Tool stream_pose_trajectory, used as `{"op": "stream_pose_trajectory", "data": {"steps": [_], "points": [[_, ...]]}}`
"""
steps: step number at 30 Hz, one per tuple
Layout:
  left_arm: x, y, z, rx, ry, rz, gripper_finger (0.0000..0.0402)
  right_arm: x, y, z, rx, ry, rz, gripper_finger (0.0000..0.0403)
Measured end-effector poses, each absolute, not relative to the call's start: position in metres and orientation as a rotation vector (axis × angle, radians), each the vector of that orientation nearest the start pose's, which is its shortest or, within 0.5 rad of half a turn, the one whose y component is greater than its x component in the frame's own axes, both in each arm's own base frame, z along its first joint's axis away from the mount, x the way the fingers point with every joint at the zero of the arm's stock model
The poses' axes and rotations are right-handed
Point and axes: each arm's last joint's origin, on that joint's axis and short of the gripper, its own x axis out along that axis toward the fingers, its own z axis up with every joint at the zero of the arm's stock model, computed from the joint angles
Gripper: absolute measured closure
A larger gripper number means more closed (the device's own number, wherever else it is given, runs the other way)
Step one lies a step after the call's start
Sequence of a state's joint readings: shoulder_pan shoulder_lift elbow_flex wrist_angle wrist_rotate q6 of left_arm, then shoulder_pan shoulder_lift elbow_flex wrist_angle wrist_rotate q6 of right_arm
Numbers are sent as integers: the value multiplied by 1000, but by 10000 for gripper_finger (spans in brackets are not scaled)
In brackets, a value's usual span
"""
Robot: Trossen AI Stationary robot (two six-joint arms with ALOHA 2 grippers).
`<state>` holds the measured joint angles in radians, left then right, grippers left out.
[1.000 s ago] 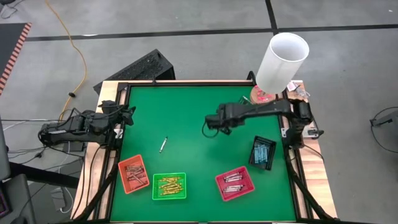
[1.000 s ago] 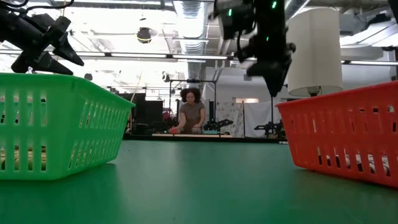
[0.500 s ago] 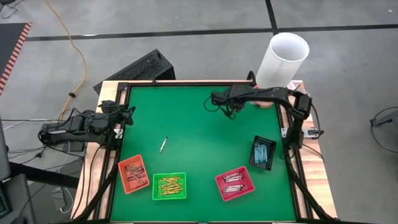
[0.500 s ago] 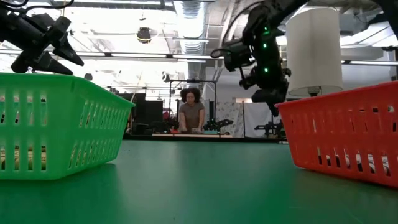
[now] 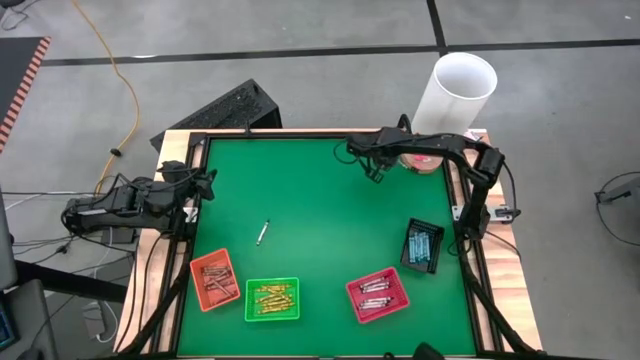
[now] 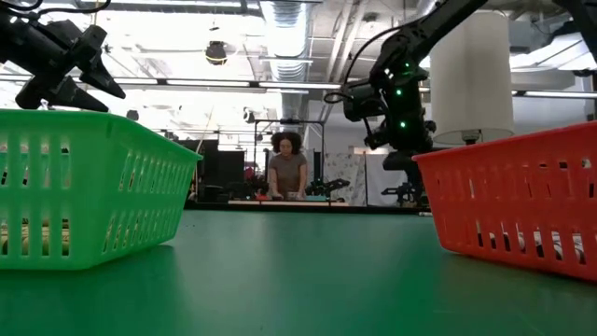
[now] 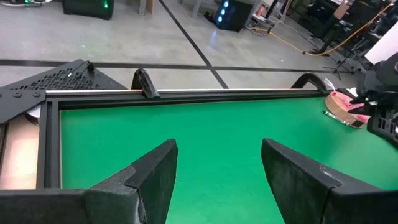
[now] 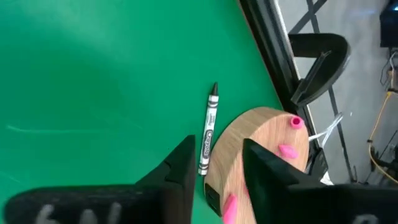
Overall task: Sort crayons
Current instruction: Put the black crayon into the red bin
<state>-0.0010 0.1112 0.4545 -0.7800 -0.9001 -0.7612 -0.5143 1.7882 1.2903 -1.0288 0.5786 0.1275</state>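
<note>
A silvery grey crayon (image 8: 208, 130) lies flat on the green mat, close beside a round wooden base (image 8: 264, 140). My right gripper (image 8: 217, 180) hovers open over it at the table's far right (image 5: 372, 165), its fingers on either side of the crayon's near end. I see no touch. Another grey crayon (image 5: 263, 233) lies alone on the mat at mid-left. More crayons lie in the orange (image 5: 214, 279), green (image 5: 272, 299), red (image 5: 378, 294) and black (image 5: 423, 245) trays. My left gripper (image 7: 217, 180) waits open at the table's left edge (image 5: 205, 185).
A tall white cylinder (image 5: 455, 95) stands by the wooden base (image 5: 420, 158) at the far right corner, with pink bits on the base. A black frame (image 7: 186, 92) rims the mat. In the low view the green tray (image 6: 84, 187) and red tray (image 6: 522, 205) stand near. A person stands far behind.
My right gripper has swung from the middle of the mat toward the far right corner, up to the wooden base, and has sunk lower. The left arm and all trays have kept still.
</note>
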Motion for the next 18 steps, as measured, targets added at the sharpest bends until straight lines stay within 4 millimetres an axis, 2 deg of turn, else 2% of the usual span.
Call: {"op": "stream_pose_trajectory", "data": {"steps": [11,18], "points": [[46,23,236,-502,46,988,178,264,-183,197,-93,1656,-811,393],[45,23,236,-497,39,1002,178,258,-193,195,-138,1709,-756,402]]}}
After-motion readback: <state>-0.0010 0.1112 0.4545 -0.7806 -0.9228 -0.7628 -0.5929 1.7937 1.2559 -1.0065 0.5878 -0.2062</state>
